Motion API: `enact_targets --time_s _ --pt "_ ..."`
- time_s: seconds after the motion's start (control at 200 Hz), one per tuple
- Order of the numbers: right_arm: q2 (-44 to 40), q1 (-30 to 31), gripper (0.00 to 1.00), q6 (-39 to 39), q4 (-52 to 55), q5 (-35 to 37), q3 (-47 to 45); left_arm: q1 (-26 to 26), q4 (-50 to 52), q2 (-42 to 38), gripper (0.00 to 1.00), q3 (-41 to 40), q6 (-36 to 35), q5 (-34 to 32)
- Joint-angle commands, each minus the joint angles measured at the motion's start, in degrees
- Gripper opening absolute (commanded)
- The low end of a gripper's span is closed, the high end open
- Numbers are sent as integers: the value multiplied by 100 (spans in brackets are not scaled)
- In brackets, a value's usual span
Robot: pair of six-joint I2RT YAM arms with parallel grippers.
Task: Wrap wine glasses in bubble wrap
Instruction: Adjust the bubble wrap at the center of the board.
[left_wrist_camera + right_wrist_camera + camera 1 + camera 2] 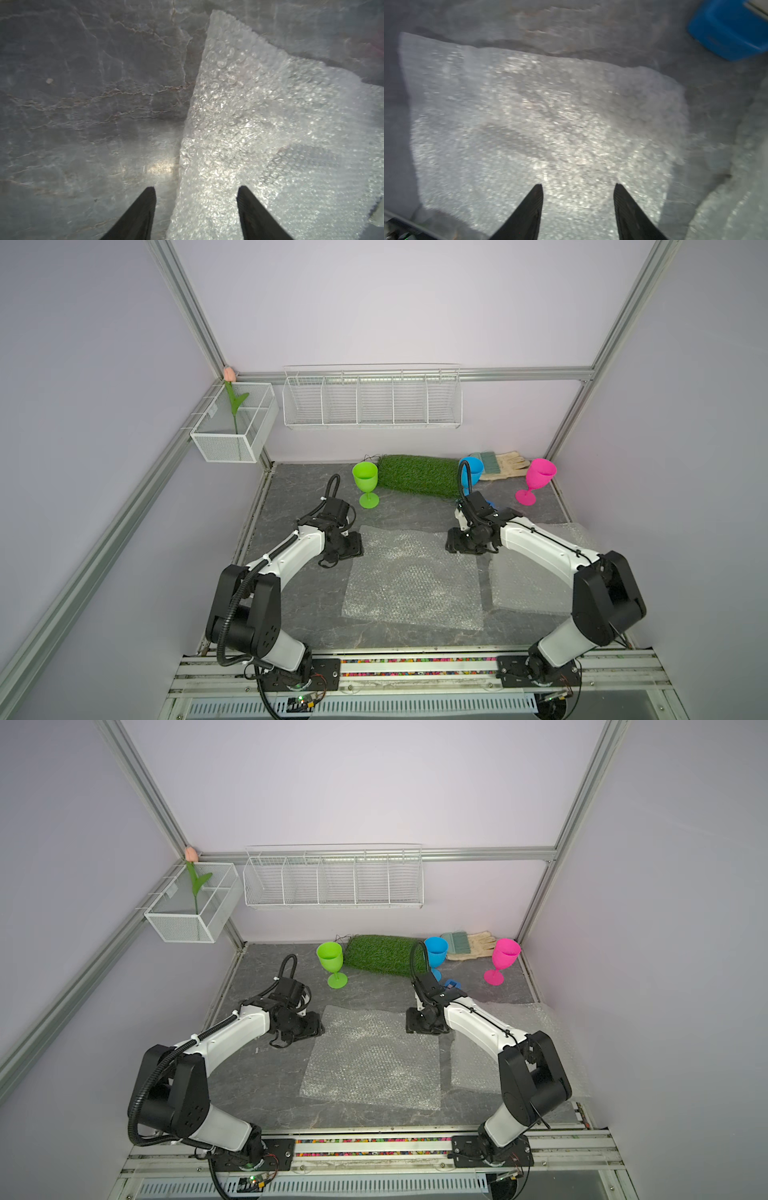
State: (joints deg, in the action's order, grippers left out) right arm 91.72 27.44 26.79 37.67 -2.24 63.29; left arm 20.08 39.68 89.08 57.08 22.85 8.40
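Bubble wrap (415,580) (one clear, whitish sheet dotted with small air bubbles) lies flat in the middle of the dark grey, stone-patterned worktop (299,485), between the two arms.

At far left a white mesh basket (224,448) hangs on the frame rail and holds a pink artificial tulip (229,374). The left arm (291,549) reaches forward with its elbow bent and its wrist turned down at the sheet's left edge. The left gripper (196,188) points at the worktop with its fingers (143,209) spread, one over bare stone and one over the wrap, gripping nothing.

Behind it the lime green plastic goblet (365,479) stands upright, just beside a rolled green artificial-grass mat (415,475) by the lilac back wall. A white wire rack (372,406) hangs above them. The sky blue plastic goblet (436,950) stands upright at the mat's right end, partly behind the right arm's cable.

The right arm (540,547) is bent likewise, wrist down at the sheet's far right corner. The right gripper (578,185) has its fingers (527,209) spread above the wrap, empty (this view is blurred). A blue tape dispenser (726,31) sits near it.

Further right lie a pale work glove (505,464) and a green brush (487,458). Beyond them the hot pink plastic goblet (539,475) stands upright near the right wall. A second sheet of bubble wrap (528,589) lies under the right arm.
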Motion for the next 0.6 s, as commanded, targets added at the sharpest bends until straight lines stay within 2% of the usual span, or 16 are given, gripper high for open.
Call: enact_targets --time_s 0.0,0.14,0.34,0.49,0.545,0.595 --pt "-105 -154 58 -362 137 270 -298 148 372 213 65 255 -144 -461" --pt "80 -453 59 -406 -107 78 -531 166 340 514 65 217 -158 -286" --pt "370 -496 57 -433 -195 48 -537 168 221 756 60 83 -158 -98" --pt "534 -498 53 -548 -121 252 -449 171 104 847 45 -51 -136 28" --pt "580 -494 50 -591 -125 286 -439 172 75 865 39 -104 -119 21" --pt "625 -491 43 -612 -141 258 -416 171 58 866 33 -142 -101 8"
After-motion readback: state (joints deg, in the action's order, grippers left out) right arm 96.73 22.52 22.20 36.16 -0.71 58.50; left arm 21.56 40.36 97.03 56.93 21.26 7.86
